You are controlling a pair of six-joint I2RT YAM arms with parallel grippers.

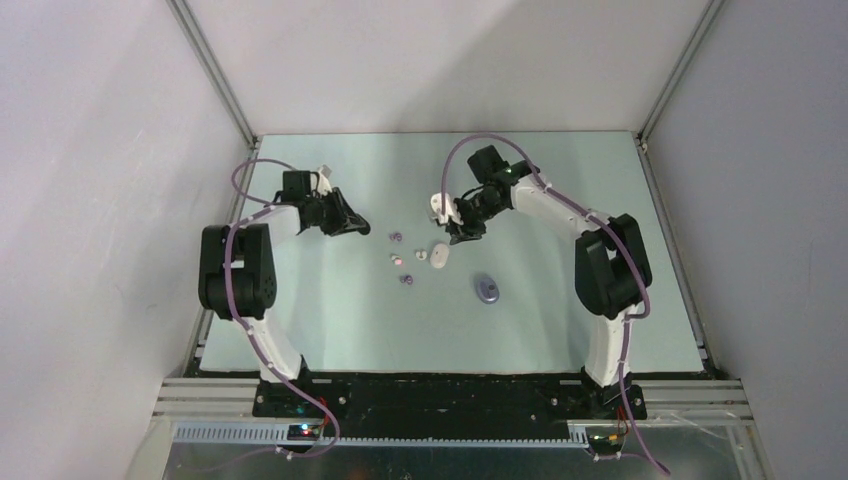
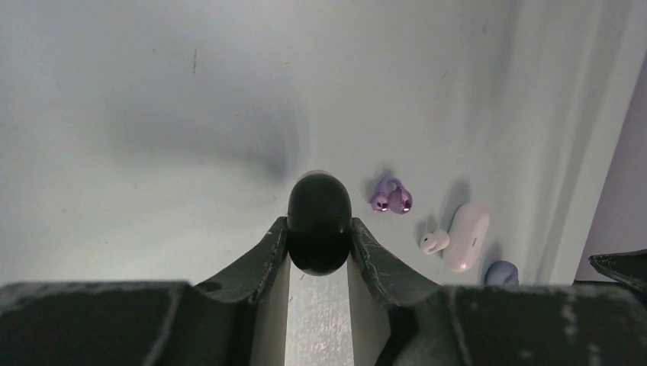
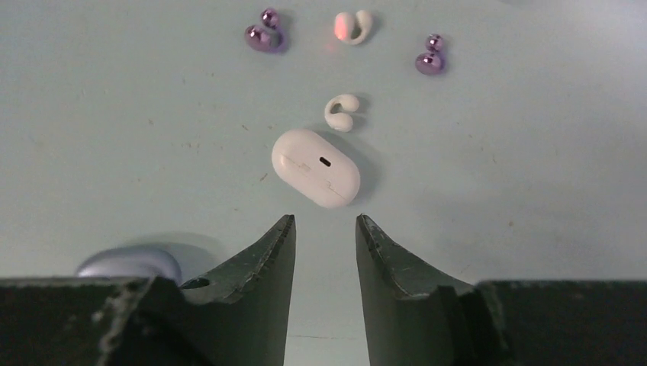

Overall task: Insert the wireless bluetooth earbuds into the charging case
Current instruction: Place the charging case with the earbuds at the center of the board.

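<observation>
Pale table [image 1: 350,320], purple case [image 3: 130,263] (perhaps, half hidden)

On your pale counter [image 1: 330,320] you have a white case [image 3: 316,167] with a white earbud [image 3: 342,112] just beside it, another white bud [image 3: 352,27] between two purple earbuds [image 3: 265,34], and a lavender case [image 1: 487,289] lying apart.

No text, label, brand name, number or sign can be read in any of the three views. On the white charging case [image 3: 315,167], seen at the centre of the right wrist view, only a small dark oval mark is found, and no lettering can be made out on it.
</observation>
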